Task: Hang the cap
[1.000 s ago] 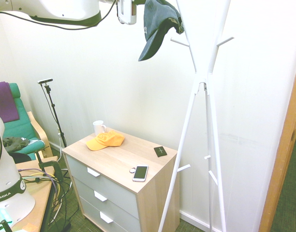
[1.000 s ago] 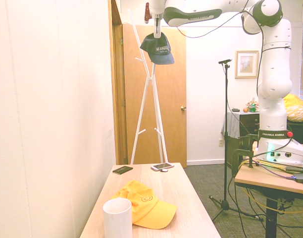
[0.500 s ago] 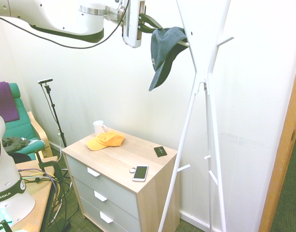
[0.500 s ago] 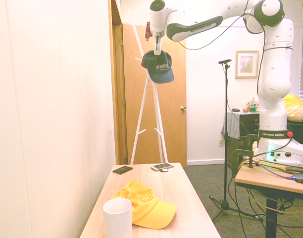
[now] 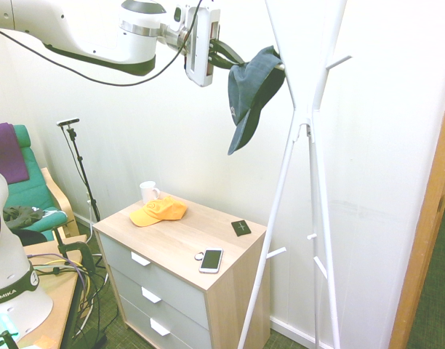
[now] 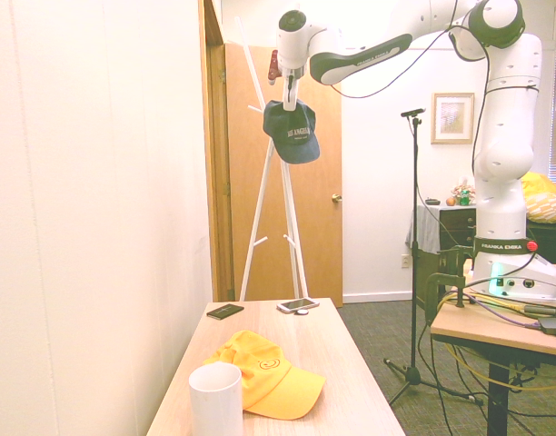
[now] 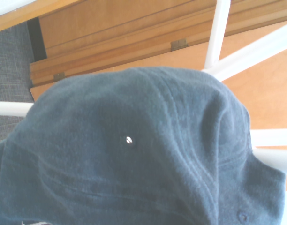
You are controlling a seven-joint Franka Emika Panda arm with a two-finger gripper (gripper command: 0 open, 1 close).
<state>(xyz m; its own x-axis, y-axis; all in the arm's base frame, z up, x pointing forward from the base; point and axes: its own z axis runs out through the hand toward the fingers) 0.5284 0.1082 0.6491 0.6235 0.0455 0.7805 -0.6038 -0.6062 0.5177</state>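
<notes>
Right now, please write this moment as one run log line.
gripper: shut on cap | cap: at coat rack peg, brim down | release: pending

the robot arm (image 6: 496,127) is white and smooth, made of fat round tubes joined by round knuckles. dark rings sit where the parts meet. a dark grey round cap (image 6: 494,18) covers the top knuckle. thin black cables (image 5: 84,69) hang in loops along the arm. near the bottom a black band (image 6: 501,246) has white letters that read franka emika, with a small red dot beside it. the base (image 6: 514,277) under it is white and glows a bit green. the hand part (image 5: 201,40) is a flat white and grey block, with a small red bit on it in the second outside view.
</notes>
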